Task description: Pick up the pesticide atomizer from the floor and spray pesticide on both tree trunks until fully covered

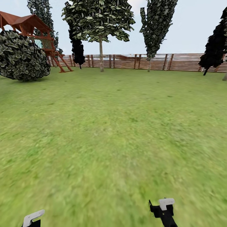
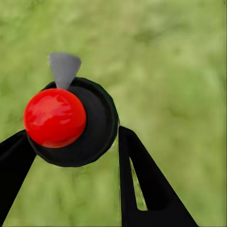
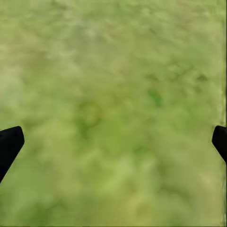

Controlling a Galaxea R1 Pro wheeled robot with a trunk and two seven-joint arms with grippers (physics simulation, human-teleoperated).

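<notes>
Atomizer (image 2: 71,120), black body with red knob and grey nozzle, sits between your left gripper's (image 2: 78,156) fingers, which close on it above the lawn (image 1: 113,132). Your right gripper (image 3: 113,142) stands wide, nothing between its fingertips, grass beneath. Far across the lawn a tree (image 1: 101,22) with a pale trunk (image 1: 101,56) rises just before the fence (image 1: 183,62); a playhouse (image 1: 31,28) stands at the far left.

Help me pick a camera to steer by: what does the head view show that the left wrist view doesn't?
Head view: the wooden fence, a pale-trunked tree, a play tower, a round bush and the right gripper.

Left wrist view: the sprayer, red-topped, between the left gripper fingers.

Both: green lawn.
</notes>
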